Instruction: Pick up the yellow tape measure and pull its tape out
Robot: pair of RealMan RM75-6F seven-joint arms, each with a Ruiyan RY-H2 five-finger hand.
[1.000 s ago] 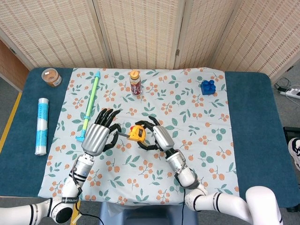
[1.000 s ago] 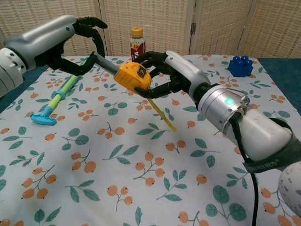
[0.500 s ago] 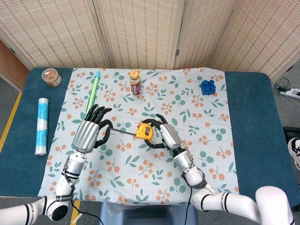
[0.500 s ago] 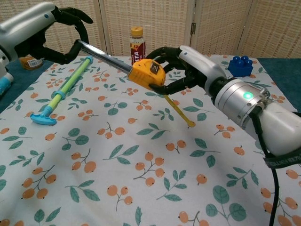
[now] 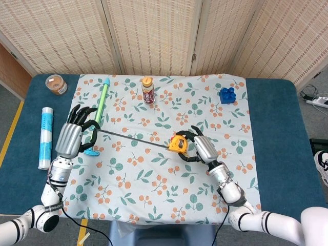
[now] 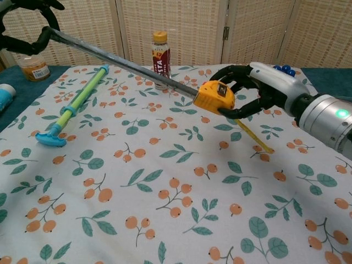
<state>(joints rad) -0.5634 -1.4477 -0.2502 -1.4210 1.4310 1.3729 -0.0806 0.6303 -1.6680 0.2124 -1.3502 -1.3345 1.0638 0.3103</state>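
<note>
My right hand (image 5: 199, 147) (image 6: 258, 91) grips the yellow tape measure (image 5: 179, 143) (image 6: 214, 97) above the floral cloth, right of centre. A long stretch of tape (image 5: 133, 138) (image 6: 124, 59) runs from its case leftward to my left hand (image 5: 76, 136) (image 6: 25, 25), which pinches the tape's end high at the left. A thin yellow strap (image 6: 254, 139) hangs from the case down toward the cloth. In the chest view the left hand is cut off by the frame's top left corner.
A green and blue toy pump (image 5: 98, 115) (image 6: 74, 104) lies on the cloth under the left hand. A small bottle (image 5: 147, 90) (image 6: 160, 52) stands at the back centre, blue blocks (image 5: 227, 94) at the back right, a jar (image 5: 56, 84) and a white roll (image 5: 45, 137) on the blue table edge at left.
The hands moved apart: the left hand went left with the tape's end, the right hand went right with the case. The drawn-out tape grew much longer.
</note>
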